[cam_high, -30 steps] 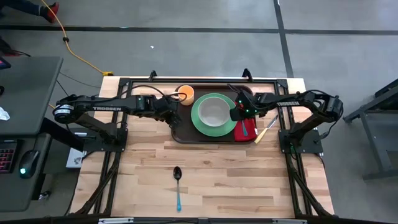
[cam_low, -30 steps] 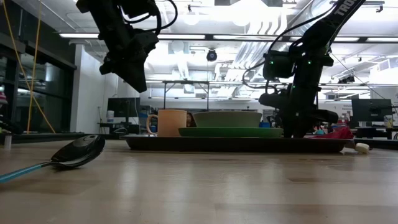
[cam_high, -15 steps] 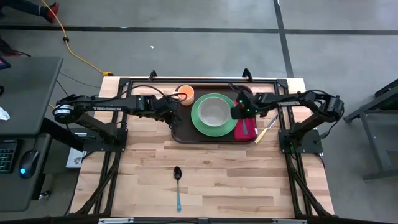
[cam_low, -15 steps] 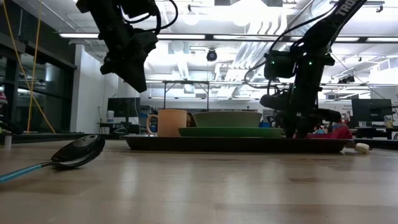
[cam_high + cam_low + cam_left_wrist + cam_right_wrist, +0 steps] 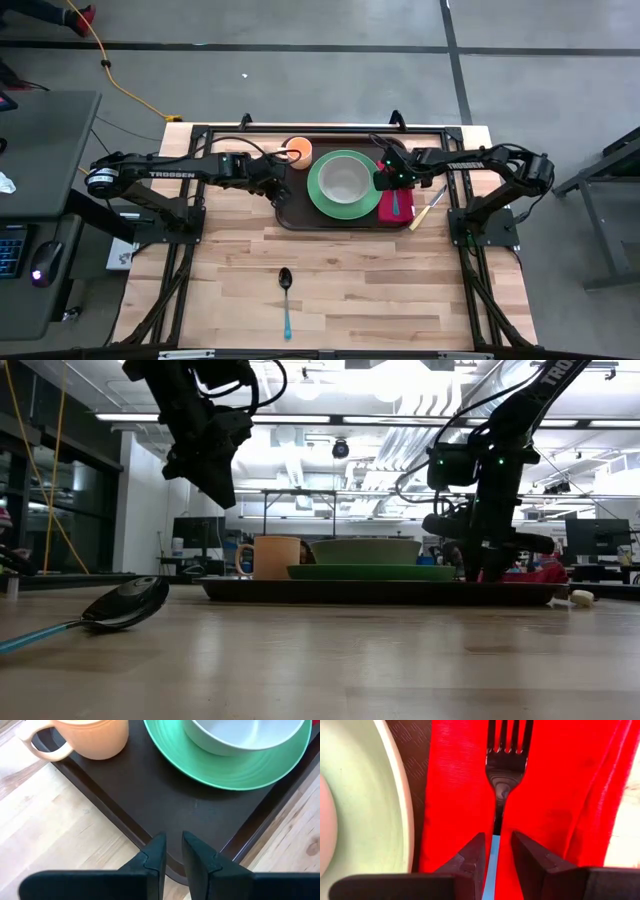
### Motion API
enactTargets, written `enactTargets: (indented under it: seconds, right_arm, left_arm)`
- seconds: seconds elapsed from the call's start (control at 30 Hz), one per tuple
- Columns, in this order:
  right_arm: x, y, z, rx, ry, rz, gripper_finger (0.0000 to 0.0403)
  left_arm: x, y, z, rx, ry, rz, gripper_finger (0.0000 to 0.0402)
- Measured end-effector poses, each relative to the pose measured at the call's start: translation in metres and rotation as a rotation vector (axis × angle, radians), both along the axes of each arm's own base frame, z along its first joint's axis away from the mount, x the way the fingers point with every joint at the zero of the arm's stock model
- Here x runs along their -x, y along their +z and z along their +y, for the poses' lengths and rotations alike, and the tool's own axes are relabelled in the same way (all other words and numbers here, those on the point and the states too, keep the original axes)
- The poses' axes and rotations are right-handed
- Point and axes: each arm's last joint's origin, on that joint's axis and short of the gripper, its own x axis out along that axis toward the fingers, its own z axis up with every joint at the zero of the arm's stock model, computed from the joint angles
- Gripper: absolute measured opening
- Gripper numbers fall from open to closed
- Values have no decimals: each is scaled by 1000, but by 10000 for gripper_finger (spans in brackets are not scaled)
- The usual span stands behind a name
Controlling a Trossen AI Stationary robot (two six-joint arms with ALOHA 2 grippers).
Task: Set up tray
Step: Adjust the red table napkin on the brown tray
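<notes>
A pale wooden bench (image 5: 330, 270) fills the overhead view, with a dark brown tray (image 5: 300, 212) lying near its far edge, between the two arms. On the tray, from largest to smallest, sit a green plate (image 5: 324, 201) holding a pale bowl (image 5: 345, 178), a red napkin (image 5: 402, 208) along the right end with a blue-handled fork (image 5: 505, 765) lying on it, and an orange mug at the far left corner. A knife (image 5: 428, 208) lies on the bare bench just right of the tray, and a spoon (image 5: 286, 298) lies well apart toward the near edge. The right gripper (image 5: 493, 851) hovers low over the napkin, its fingers (image 5: 472, 857) a narrow gap apart and straddling the fork's blue handle; whether they pinch it or merely stand over it cannot be told. The left gripper (image 5: 171, 851) hangs above the tray's near left corner, fingers nearly together and holding nothing. The step in hand looks like setting the fork on the napkin. To finish it well, the right arm should let the fork rest flat and straight before parting its fingers, then rise straight up so the napkin is not dragged or bunched, and keep clear of the plate rim beside it.
</notes>
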Motion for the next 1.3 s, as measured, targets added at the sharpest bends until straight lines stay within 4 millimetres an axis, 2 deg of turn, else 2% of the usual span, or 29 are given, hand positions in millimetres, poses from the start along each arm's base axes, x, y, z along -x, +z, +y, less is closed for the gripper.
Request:
enactTargets:
  seconds: [0.6, 1.3]
  right_arm:
    - [-5, 1, 0, -8, 35, -57, 78]
    - [-3, 1, 0, -17, 26, -43, 78]
  left_arm:
    - [0, 0, 0, 0, 0, 0, 92]
    - [0, 0, 0, 14, -3, -4, 92]
